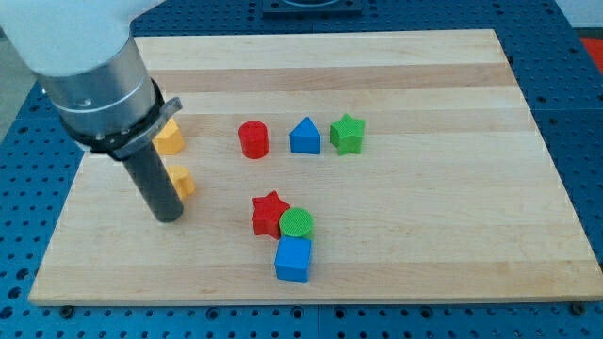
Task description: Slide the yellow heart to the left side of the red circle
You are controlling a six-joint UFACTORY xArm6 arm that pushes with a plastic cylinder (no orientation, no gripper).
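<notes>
No gripper on this rig, only the rod. Your tip (167,217) sat at the worktop's (424,245) left, the lower yellow block (182,181) touching the rod's right side. The upper yellow block (170,138) was half hidden, so I couldn't tell which was the heart. The red circle (253,139) was well right. Best plan: get behind the heart on its left, push right slowly, and stop just short of the circle.

We see a robotics lab bench, a pale wooden board (424,235) lying on a blue perforated metal table (579,113) with a regular grid of holes, a white and grey robot arm (89,66) above it, small coloured test blocks (294,259) scattered on the board.
</notes>
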